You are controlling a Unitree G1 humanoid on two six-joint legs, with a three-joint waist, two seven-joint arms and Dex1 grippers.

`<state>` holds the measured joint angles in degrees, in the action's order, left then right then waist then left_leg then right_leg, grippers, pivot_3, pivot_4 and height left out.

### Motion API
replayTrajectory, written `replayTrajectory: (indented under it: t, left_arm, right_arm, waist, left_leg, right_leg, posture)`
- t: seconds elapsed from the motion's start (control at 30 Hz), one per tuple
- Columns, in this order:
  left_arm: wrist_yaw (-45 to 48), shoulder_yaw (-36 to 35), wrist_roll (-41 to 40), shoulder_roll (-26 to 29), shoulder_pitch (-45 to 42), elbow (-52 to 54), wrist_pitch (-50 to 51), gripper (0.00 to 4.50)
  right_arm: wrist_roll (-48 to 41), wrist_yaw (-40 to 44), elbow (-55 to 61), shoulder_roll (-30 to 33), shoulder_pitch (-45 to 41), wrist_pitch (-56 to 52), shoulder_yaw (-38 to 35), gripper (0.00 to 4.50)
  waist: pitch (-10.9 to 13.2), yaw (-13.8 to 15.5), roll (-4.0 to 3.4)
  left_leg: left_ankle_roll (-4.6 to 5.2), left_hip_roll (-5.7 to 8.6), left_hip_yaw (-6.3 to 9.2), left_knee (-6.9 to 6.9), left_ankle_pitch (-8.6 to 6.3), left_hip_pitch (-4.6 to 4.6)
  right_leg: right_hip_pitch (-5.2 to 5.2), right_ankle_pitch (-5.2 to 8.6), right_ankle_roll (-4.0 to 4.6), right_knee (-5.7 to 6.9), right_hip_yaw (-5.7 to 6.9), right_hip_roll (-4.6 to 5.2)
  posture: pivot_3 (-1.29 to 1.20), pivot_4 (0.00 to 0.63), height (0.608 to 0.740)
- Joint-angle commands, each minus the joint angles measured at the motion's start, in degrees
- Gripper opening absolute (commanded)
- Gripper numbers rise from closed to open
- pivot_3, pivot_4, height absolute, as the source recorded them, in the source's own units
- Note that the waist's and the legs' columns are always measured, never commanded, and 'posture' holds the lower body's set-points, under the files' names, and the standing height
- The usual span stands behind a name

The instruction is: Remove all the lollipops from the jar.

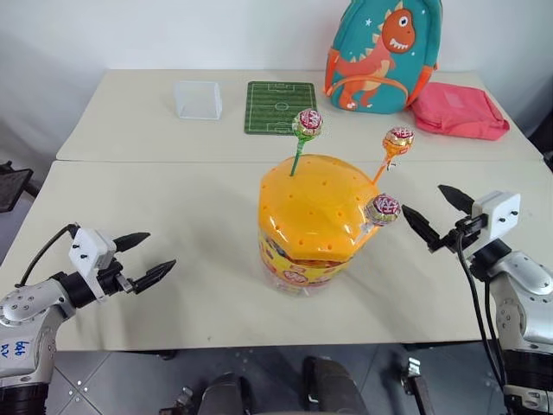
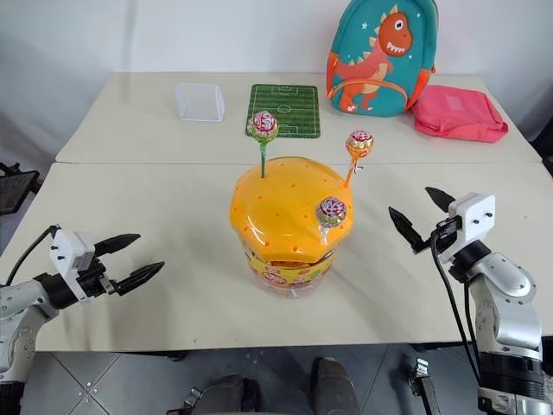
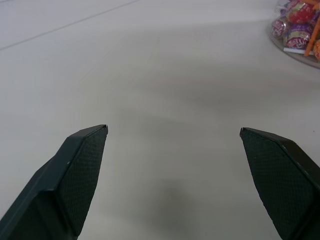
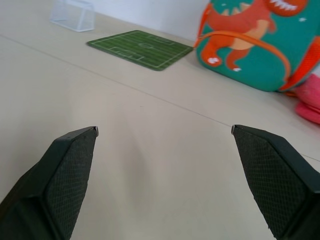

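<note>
3 lollipops (image 1: 307,124) stand in the lid of the jar (image 1: 313,223) on the tabletop (image 1: 173,207). Left gripper (image 1: 147,258) and right gripper (image 1: 436,213) flank it, jaws spread, empty.

No wording can be read anywhere. The jar (image 1: 298,264) label shows only coloured blur. Blue marks on the left arm (image 1: 19,347) are illegible.
</note>
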<state>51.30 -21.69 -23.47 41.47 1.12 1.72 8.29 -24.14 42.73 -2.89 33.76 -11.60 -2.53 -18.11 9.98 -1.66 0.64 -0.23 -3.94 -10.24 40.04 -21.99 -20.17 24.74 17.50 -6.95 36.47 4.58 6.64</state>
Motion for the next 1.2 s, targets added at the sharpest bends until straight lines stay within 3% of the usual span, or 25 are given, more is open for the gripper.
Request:
replayTrajectory:
  t: [0.03, 0.13, 0.27, 0.4, 0.5, 0.7, 0.83, 1.0, 1.17, 1.2]
  left_arm:
    - [0.9, 0.7, 1.5, 1.1, -1.9, 0.1, -3.6, 4.5]
    - [4.5, 0.1, -3.8, 2.3, -9.2, -4.0, 1.0, 4.5]
    - [13.1, 0.0, -10.4, 7.1, -27.0, -13.6, 7.3, 4.5]
    - [22.0, 4.4, -12.2, 8.7, -36.3, -18.2, 12.0, 4.5]
    - [26.7, 7.4, -13.8, 7.9, -42.0, -18.8, 16.3, 4.5]
    - [31.4, 14.7, -11.7, -0.9, -53.8, -21.1, 13.8, 4.5]
    - [33.9, 18.4, -13.6, -7.7, -59.6, -20.3, 17.8, 4.5]
    - [35.5, 21.9, -12.5, -14.3, -64.6, -22.7, 18.5, 4.5]
    - [36.6, 24.4, -10.3, -19.6, -68.7, -27.1, 16.2, 4.5]
    - [36.0, 24.7, -10.0, -20.4, -69.1, -27.2, 16.1, 4.32]
  right_arm:
    - [-1.3, 2.1, 0.7, 1.7, 0.0, -0.5, -0.8, 4.48]
    - [-5.9, 4.5, 6.4, 4.0, 3.4, -4.5, -4.7, 4.48]
    - [-22.2, 11.7, 20.8, 12.3, 16.4, -17.1, -21.3, 4.48]
    - [-30.0, 14.5, 27.7, 12.3, 23.1, -17.6, -32.2, 4.48]
    - [-34.2, 15.4, 32.5, 12.1, 25.4, -18.1, -35.8, 4.48]
    - [-39.6, 14.7, 41.1, 10.1, 31.4, -18.3, -41.4, 4.48]
    - [-41.8, 13.5, 44.8, 7.6, 36.2, -18.1, -44.1, 4.48]
    - [-39.5, 12.6, 46.1, 5.3, 39.3, -16.2, -44.2, 4.48]
    - [-37.7, 8.4, 50.7, 1.7, 41.0, -15.0, -39.7, 4.48]
    - [-37.3, 7.4, 51.1, 1.2, 40.9, -14.7, -39.0, 4.5]
  waist:
    - [0.0, 0.2, 0.0]
    - [0.0, 1.1, -0.01]
    - [0.1, 3.0, -0.09]
    - [-0.1, 2.4, 0.09]
    - [-0.1, 2.0, 0.13]
    - [-0.1, 2.9, 0.22]
    - [-0.1, 3.3, 0.3]
    - [-0.1, 3.0, 0.31]
    - [-0.1, 3.0, 0.31]
    - [-0.1, 3.0, 0.31]
  left_leg:
    - [0.0, 0.0, 0.0, 0.0, 0.0, 0.0]
    - [0.0, 0.01, 0.04, 0.05, 0.0, -0.03]
    - [0.0, 0.05, 0.11, 0.08, 0.0, -0.12]
    - [0.01, 0.07, 0.08, -0.04, -0.02, 0.08]
    - [0.04, 0.08, 0.03, 0.04, -0.02, 0.04]
    - [0.06, 0.11, 0.11, 0.15, -0.01, -0.03]
    - [0.08, 0.15, 0.17, 0.16, -0.02, -0.07]
    - [0.08, 0.15, 0.18, 0.17, -0.01, -0.07]
    - [0.11, 0.16, 0.21, 0.26, 0.0, -0.08]
    - [0.12, 0.16, 0.21, 0.26, -0.01, -0.08]
  right_leg:
    - [0.0, 0.0, 0.0, 0.0, 0.0, 0.0]
    - [-0.02, 0.0, 0.0, 0.0, 0.03, 0.0]
    - [0.03, -0.01, -0.02, 0.05, 0.08, 0.0]
    - [-0.29, -0.05, -0.09, -0.33, 0.14, -0.08]
    - [-0.36, -0.05, -0.09, -0.46, 0.11, -0.09]
    - [-0.35, -0.08, -0.11, -0.45, 0.12, -0.1]
    - [-0.36, -0.11, -0.16, -0.49, 0.11, -0.09]
    - [-0.36, -0.11, -0.16, -0.49, 0.08, -0.1]
    - [-0.4, -0.11, -0.16, -0.49, 0.05, -0.09]
    - [-0.39, -0.11, -0.16, -0.5, 0.04, -0.09]
  posture:
    - [0.0, 0.15, 0.74]
    - [0.0, 0.15, 0.74]
    - [0.0, 0.15, 0.74]
    - [0.0, 0.15, 0.74]
    - [0.0, 0.15, 0.74]
    - [0.0, 0.15, 0.74]
    - [0.0, 0.15, 0.74]
    - [0.0, 0.15, 0.74]
    - [0.0, 0.15, 0.74]
    - [0.0, 0.15, 0.74]
